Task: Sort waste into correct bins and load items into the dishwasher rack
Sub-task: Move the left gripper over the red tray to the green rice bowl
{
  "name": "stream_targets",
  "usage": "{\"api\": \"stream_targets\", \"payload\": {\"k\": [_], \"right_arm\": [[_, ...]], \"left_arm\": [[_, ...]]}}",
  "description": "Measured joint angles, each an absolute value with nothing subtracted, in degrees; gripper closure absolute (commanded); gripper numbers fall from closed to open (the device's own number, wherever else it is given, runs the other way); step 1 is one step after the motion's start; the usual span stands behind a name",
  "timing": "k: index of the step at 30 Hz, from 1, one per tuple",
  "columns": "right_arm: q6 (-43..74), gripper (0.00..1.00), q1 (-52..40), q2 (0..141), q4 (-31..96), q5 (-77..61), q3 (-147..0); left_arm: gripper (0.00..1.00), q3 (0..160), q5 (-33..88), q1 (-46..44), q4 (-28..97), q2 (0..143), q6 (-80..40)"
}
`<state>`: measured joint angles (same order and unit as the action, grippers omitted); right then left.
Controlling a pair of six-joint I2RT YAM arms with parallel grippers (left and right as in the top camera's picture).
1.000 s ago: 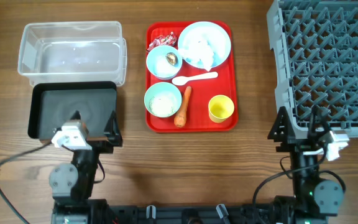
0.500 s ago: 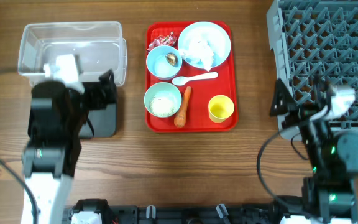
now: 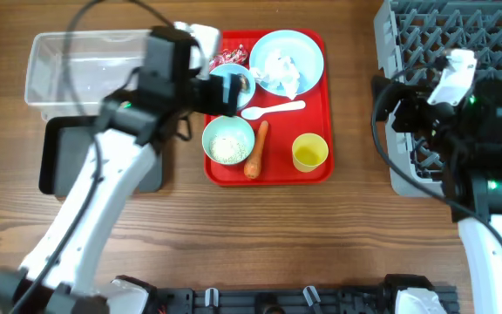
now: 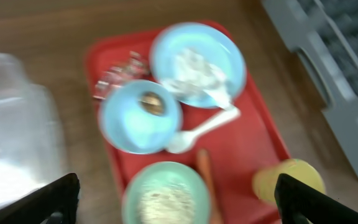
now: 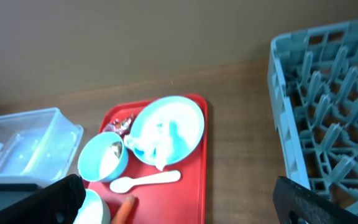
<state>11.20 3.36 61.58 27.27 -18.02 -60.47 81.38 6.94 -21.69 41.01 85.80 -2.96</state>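
Both arms hang above the table with nothing in them. The left gripper (image 4: 176, 186) has its fingers (image 4: 55, 199) spread wide over the left half of the red tray (image 3: 277, 166). The right gripper (image 5: 179, 186) is spread just as wide over the left edge of the grey dishwasher rack (image 3: 425, 26), which stands at the table's right side. All the items and waste lie on the tray. The pale blue plate (image 3: 303, 45) sits at its far right corner with crumpled white tissue (image 3: 281, 71) on it, and the shiny red candy wrapper (image 3: 231, 57) lies at the far left corner, just beside the plate. One blue bowl (image 4: 129, 124) holds a small brown lump (image 4: 151, 102); the rice bowl (image 3: 228, 126), nearer the robot, holds loose white rice (image 3: 227, 148). The white spoon (image 3: 273, 110) lies between the plate and the rice bowl, the orange carrot (image 3: 256, 150) just right of the rice bowl, and the yellow cup (image 3: 309, 152) stands upright at the near right corner. The clear tub (image 3: 68, 65) and the black tub (image 3: 55, 166) stand left of the tray, the clear one farther away, both partly under the left arm
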Motion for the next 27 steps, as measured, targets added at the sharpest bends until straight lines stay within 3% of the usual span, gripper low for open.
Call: {"api": "stream_targets", "payload": {"k": [12,20,23,27], "right_arm": [[11.2,0.00,3.4,65.3,30.5,-18.0,-60.5],[11.2,0.00,3.4,65.3,32.2,-18.0,-60.5],[11.2,0.00,3.4,65.3,32.4,-18.0,-60.5],[11.2,0.00,3.4,65.3,32.4,-18.0,-60.5]], "left_arm": [[0.00,81.4,13.6,-27.6,41.1,97.0,-3.4],[0.36,81.4,7.0,-27.7,44.4,101.0,-15.3],[0.45,81.4,5.7,-28.1,44.5,102.3,-19.0],[0.48,81.4,5.0,-29.7,44.4,104.8,-21.5]]}}
